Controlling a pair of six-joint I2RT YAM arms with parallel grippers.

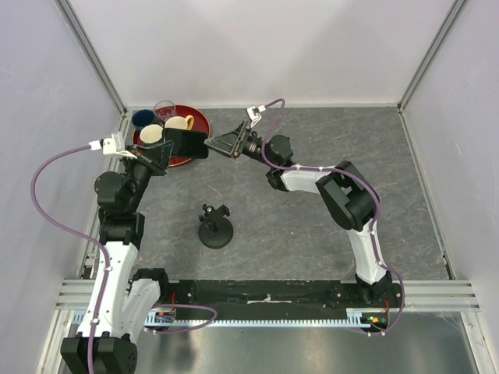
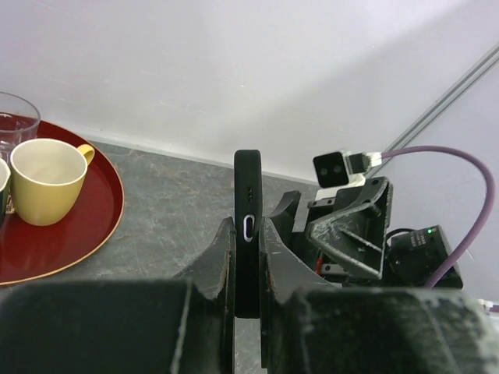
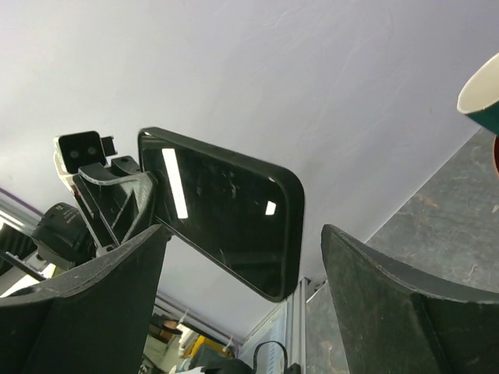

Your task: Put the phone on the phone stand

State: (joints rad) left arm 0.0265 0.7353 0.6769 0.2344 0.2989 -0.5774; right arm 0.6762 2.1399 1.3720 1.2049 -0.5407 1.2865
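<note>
The phone (image 1: 189,144) is a black slab held in the air on edge at the back left, over the tray's near rim. My left gripper (image 1: 170,150) is shut on its left end; in the left wrist view the phone (image 2: 248,222) stands edge-on between the fingers (image 2: 214,265). My right gripper (image 1: 212,144) is open, just right of the phone's free end and facing it. In the right wrist view the phone (image 3: 226,210) shows its glossy screen beyond the spread fingers (image 3: 390,296), not touching them. The phone stand (image 1: 215,227) stands upright mid-table, apart from both grippers.
A red round tray (image 1: 201,118) at the back left holds a yellow cup (image 1: 178,123), a cream cup (image 1: 150,134), a blue cup (image 1: 143,118) and a glass (image 1: 164,109). The tray (image 2: 101,226) and yellow cup (image 2: 47,179) lie behind my left gripper. Walls close the sides and back.
</note>
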